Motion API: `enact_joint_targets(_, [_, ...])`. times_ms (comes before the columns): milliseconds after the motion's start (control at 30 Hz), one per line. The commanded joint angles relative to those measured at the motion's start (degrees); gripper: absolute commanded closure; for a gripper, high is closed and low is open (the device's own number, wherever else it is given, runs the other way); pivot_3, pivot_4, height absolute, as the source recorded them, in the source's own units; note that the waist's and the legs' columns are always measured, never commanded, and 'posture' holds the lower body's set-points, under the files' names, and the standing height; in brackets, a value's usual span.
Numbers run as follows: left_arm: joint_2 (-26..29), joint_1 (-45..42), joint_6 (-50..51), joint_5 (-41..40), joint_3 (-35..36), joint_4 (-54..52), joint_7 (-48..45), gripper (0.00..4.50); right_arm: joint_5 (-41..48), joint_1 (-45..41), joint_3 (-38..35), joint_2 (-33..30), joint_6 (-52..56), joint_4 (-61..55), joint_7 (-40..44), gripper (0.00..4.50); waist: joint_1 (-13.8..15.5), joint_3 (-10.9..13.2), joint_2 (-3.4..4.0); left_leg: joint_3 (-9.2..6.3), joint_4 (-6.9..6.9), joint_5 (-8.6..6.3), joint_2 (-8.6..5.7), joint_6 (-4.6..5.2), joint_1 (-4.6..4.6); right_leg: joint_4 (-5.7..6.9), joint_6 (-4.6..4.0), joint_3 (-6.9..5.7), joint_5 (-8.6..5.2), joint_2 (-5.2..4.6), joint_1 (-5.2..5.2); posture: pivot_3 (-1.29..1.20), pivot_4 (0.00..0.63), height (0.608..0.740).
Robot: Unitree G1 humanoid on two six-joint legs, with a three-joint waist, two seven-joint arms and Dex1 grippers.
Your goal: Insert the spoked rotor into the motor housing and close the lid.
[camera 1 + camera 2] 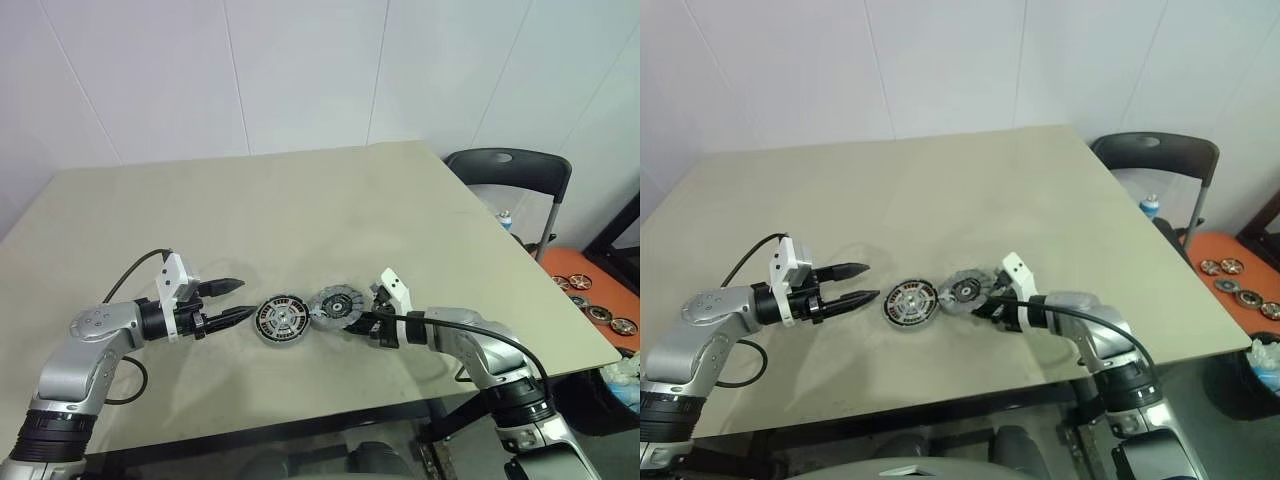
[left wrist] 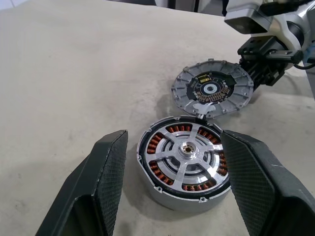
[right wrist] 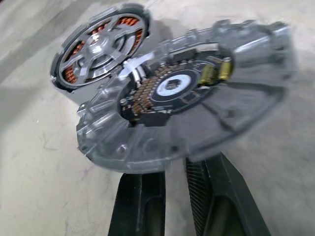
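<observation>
We read the first step as done: in the lower centre of the head view the motor housing (image 1: 280, 320) sits flat on the table (image 1: 300, 200), and the left wrist view shows the spoked rotor (image 2: 189, 151) already seated inside it, silvery spokes over the copper windings. What remains, in our judgement, is the lid. The lid (image 1: 336, 305) is just right of the housing, tilted up off the table, its near edge overlapping the housing's rim. Our right gripper (image 1: 368, 320) has its fingers pinched on the lid's outer edge. Our left gripper (image 1: 236, 300), at the lower left of the frame, stands wide apart and holds nothing, its fingers just beside the housing.
</observation>
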Motion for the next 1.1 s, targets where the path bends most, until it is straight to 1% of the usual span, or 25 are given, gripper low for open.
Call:
enact_joint_targets(33, [0.4,-0.9,-0.6,-0.4,1.6,-0.7,0.2,1.31,-0.4,-3.2,0.9,0.3,-2.3,0.8,0.8,3.80,0.0,0.0,0.00,0.00,0.00,0.00,0.00,0.00,0.00,0.00,0.00,0.00,0.00,0.00,0.00,0.00,0.000,0.740])
enact_joint_targets(233, [0.0,-1.0,-0.6,-0.3,1.3,-0.9,0.8,1.31,-1.0,-4.9,2.0,1.5,-4.5,2.5,0.5,3.80,0.0,0.0,0.00,0.00,0.00,0.00,0.00,0.00,-0.01,-0.01,0.01,0.00,0.01,0.00,-0.01,0.00,0.000,0.740])
enact_joint_targets(467, [-0.1,-1.3,-0.8,-0.2,1.1,-0.5,1.1,1.31,-0.1,-6.8,1.0,2.9,-5.1,2.9,0.3,3.80,0.0,0.0,0.00,0.00,0.00,0.00,0.00,0.00,0.00,0.00,0.02,0.00,0.02,0.01,-0.01,0.00,0.000,0.740])
enact_joint_targets(667, [-0.2,-1.8,-1.1,0.1,0.7,0.2,1.1,1.31,-1.9,-8.5,2.9,3.7,-7.9,3.7,0.4,3.80,0.0,0.0,0.00,0.00,0.00,0.00,0.00,0.00,-0.01,0.00,0.02,0.00,0.02,0.00,-0.02,0.00,0.000,0.740])
enact_joint_targets(867, [-0.4,-2.0,-1.0,0.2,0.8,0.3,1.1,1.31,-0.2,-13.9,1.9,7.0,-6.9,4.8,0.6,3.80,-0.3,0.0,0.01,0.01,0.00,0.00,0.03,-0.01,0.00,0.05,0.01,0.01,0.03,0.05,-0.06,0.00,0.000,0.740])
enact_joint_targets(1100, [-0.5,-2.0,-0.7,0.3,0.9,0.0,1.3,1.31,-3.1,-17.4,5.4,8.0,-10.6,10.8,3.4,3.80,0.0,0.0,0.00,0.01,-0.01,0.00,0.01,0.00,-0.02,0.01,0.01,0.00,0.03,0.03,-0.05,0.00,0.000,0.740])
